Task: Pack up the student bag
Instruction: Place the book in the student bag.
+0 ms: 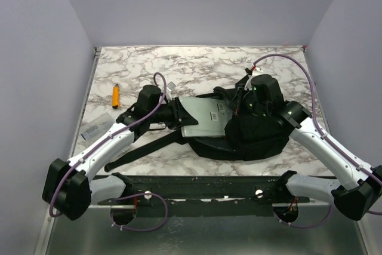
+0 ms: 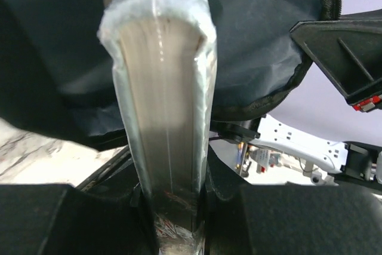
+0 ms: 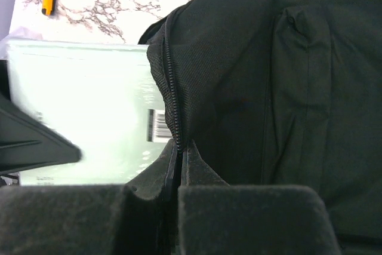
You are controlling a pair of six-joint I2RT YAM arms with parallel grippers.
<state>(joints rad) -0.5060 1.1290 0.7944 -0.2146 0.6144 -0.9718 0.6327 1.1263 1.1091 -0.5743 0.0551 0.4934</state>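
Top view: large soft black fabric backpack (image 1: 253, 138) lies right of centre on the white marble-pattern tabletop (image 1: 197, 67), long straps trailing to the near left. Left gripper (image 1: 173, 115) has a flat pale-green plastic-wrapped book (image 1: 203, 119) by its left edge, and the book's far end meets the bag mouth. Right gripper (image 1: 242, 102) sits at the bag's top edge. Orange marker pen (image 1: 116, 93) and small clear packet (image 1: 95, 126) lie well apart at left, untouched. Left wrist: fingers pinching the book edge-on, page block facing cam, dark bag opening gaping just ahead. Right wrist: fingers pressed together on the zipper rim, holding it up; the book's barcode end is tucked just behind the rim. Step in hand, prob.: sliding the book in. To do it well: hold the rim high & taut, push the book straight along its length, avoid snagging the wrap on the zipper, let go only once it's well inside.
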